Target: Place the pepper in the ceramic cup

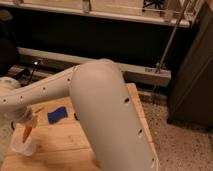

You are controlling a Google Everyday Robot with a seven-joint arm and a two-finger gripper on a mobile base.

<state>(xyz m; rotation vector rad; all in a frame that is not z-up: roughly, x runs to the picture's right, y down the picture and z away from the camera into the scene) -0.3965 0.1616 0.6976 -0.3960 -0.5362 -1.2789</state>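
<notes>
My gripper [23,123] is at the far left, at the end of the white arm [100,110] that fills the middle of the camera view. It is shut on the orange pepper [26,133], which hangs tip down. The pepper is right over the mouth of the white ceramic cup [22,147], which stands on the wooden table [60,145] at its left edge. I cannot tell whether the pepper's tip is inside the cup. The arm hides much of the table.
A blue object [56,114] lies on the table just right of the gripper. A dark cabinet [192,75] stands at the right on the speckled floor [175,145]. A long shelf unit [100,45] runs along the back.
</notes>
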